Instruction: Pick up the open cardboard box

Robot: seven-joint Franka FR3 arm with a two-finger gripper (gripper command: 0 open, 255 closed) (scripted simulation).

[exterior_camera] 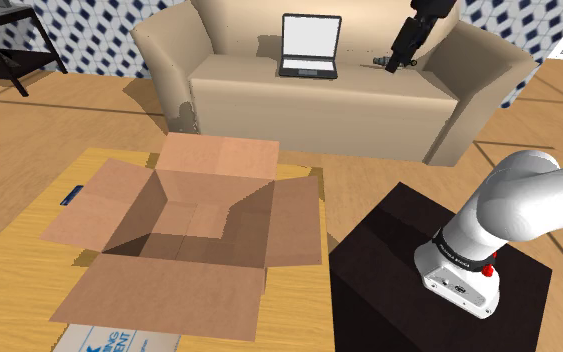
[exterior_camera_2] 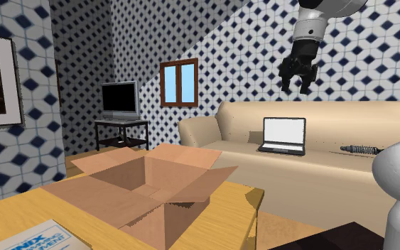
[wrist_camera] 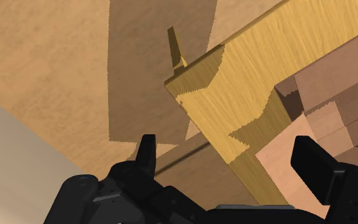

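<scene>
- The open cardboard box (exterior_camera: 194, 225) is sitting on the wooden bench (exterior_camera: 29, 260), flaps splayed outward.
- The tool (exterior_camera_2: 296, 74) is hanging high up, well apart from the box, in the second exterior view.
- The wrist view is showing its fingers (wrist_camera: 147, 153) spread, pinching nothing, a box flap beyond them.

Beige sofa (exterior_camera: 239, 100), blue-diamond walls (exterior_camera_2: 241, 42)

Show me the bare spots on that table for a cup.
Two patches of the light wooden table: one toward the shoulder view's left of the open brown cardboard box, one between its flaps and the black stand. The white printed sheet crowds the near edge.
</scene>
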